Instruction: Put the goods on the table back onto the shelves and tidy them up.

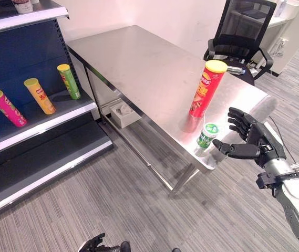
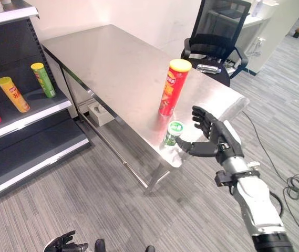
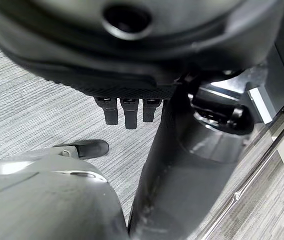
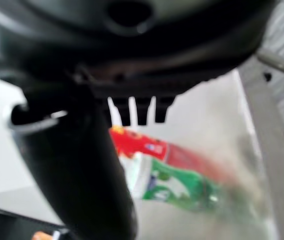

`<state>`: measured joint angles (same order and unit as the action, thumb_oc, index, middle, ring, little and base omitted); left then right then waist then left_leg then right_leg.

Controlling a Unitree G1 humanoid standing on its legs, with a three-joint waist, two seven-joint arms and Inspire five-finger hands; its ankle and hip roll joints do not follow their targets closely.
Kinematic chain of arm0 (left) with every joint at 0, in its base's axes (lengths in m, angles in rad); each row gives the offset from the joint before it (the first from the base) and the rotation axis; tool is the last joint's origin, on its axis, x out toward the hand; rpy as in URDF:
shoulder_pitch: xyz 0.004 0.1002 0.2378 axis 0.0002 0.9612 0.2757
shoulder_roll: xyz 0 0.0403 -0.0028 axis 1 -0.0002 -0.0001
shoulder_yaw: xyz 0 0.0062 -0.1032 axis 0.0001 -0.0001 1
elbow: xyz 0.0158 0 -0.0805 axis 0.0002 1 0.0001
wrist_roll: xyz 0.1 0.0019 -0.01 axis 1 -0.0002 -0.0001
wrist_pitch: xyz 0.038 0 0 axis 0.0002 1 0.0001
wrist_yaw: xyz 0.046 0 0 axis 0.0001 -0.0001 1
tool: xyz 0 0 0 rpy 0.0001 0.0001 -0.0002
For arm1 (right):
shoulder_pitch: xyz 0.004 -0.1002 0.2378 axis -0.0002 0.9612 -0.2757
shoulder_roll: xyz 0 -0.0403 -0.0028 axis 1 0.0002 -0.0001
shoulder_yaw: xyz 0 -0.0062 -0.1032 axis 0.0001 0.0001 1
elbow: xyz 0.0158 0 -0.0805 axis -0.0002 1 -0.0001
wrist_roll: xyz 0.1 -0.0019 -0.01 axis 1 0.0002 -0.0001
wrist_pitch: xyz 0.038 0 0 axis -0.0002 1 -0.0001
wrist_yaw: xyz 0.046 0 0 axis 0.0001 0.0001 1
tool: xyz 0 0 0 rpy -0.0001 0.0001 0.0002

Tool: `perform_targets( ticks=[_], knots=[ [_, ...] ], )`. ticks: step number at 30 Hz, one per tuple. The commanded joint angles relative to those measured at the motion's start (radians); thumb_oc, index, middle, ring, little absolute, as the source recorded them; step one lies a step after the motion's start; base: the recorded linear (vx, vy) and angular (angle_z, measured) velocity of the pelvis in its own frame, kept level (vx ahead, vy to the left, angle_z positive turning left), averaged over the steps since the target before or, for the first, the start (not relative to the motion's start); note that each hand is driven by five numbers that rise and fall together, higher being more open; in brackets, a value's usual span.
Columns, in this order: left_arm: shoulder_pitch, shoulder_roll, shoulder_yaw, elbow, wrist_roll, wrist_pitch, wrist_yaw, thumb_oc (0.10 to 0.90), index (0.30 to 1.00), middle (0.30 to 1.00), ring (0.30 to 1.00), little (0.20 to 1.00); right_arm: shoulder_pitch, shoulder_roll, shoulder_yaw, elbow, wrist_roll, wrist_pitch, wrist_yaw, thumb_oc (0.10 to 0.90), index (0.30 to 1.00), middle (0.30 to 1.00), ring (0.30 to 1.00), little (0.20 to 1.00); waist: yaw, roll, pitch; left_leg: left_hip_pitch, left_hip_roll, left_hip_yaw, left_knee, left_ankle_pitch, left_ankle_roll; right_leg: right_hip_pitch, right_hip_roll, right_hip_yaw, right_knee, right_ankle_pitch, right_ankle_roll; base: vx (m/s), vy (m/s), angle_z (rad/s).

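Shelves point(image 1: 60, 113) sat at far left with four tubes already standing on the middle tier: blue-ish one at the edge, pink point(image 1: 6, 108), yellow point(image 1: 39, 95), green point(image 1: 69, 81). My left hand point(image 1: 94, 244) hung low by the floor, fingers spread open, holding nothing. The steel table point(image 1: 138, 68) ran across the middle; the goods left on it were the tall red tube point(image 1: 207, 88) standing upright near the front corner and, just in front of it, the small green-capped cup point(image 1: 207, 135) close to the table's edge. My right hand point(image 1: 249, 139) was spread wide beside the cup, thumb reaching toward it, fingers straight, gripping nothing yet. An office chair point(image 1: 241, 31) stood behind.

I judged the step was grasping the cup. To do it well I'd have brought the palm in level, closed thumb and fingers round the cup's middle, and avoided nudging it off the edge or bumping the red tube over.
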<state>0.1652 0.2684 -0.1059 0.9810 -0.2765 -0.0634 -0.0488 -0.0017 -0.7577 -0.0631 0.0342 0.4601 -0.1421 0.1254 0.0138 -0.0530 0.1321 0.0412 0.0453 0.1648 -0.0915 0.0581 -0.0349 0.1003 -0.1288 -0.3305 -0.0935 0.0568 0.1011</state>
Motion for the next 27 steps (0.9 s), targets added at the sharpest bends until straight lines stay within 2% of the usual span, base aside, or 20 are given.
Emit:
perform_targets(
  ticks=[1,14,22,27],
  knots=[
    [-0.052,0.003,-0.029,0.016,-0.009,-0.041,-0.003,0.800,0.900,0.900,0.900,0.900,-0.102,-0.064,-0.061,-0.025,-0.012,-0.066,-0.017,0.800,0.900,0.900,0.900,0.900,0.033,0.013,-0.038,0.038,0.077,-0.037,0.004,-0.033,-0.071,0.015,-0.083,-0.021,0.006,0.028,0.096,0.00,0.000,0.00],
    [-0.045,0.010,-0.042,0.027,-0.024,-0.038,0.013,0.800,0.900,0.900,0.900,0.900,-0.261,0.030,0.081,0.228,-0.100,-0.046,-0.101,0.800,0.900,0.900,0.900,0.900,0.076,0.017,-0.030,0.033,0.082,-0.054,0.004,-0.028,-0.074,0.023,-0.077,-0.039,0.006,0.019,0.092,0.00,0.000,0.03],
    [-0.061,0.008,-0.043,0.057,-0.024,-0.038,0.022,0.800,0.900,0.900,0.900,0.900,-0.308,0.054,0.124,0.261,-0.091,-0.044,-0.102,0.800,0.900,0.900,0.900,0.900,0.095,0.010,-0.029,0.029,0.084,-0.067,0.004,-0.024,-0.077,0.032,-0.074,-0.054,0.006,0.013,0.087,0.01,-0.002,0.02],
    [-0.053,0.011,-0.050,0.031,-0.031,-0.037,0.021,0.800,0.900,0.900,0.900,0.900,-0.321,0.028,0.154,0.243,-0.093,-0.035,-0.079,0.800,0.900,0.900,0.900,0.900,0.101,0.008,-0.030,0.026,0.084,-0.080,0.004,-0.021,-0.079,0.039,-0.072,-0.063,0.006,0.010,0.085,0.00,-0.001,0.10]
  ],
)
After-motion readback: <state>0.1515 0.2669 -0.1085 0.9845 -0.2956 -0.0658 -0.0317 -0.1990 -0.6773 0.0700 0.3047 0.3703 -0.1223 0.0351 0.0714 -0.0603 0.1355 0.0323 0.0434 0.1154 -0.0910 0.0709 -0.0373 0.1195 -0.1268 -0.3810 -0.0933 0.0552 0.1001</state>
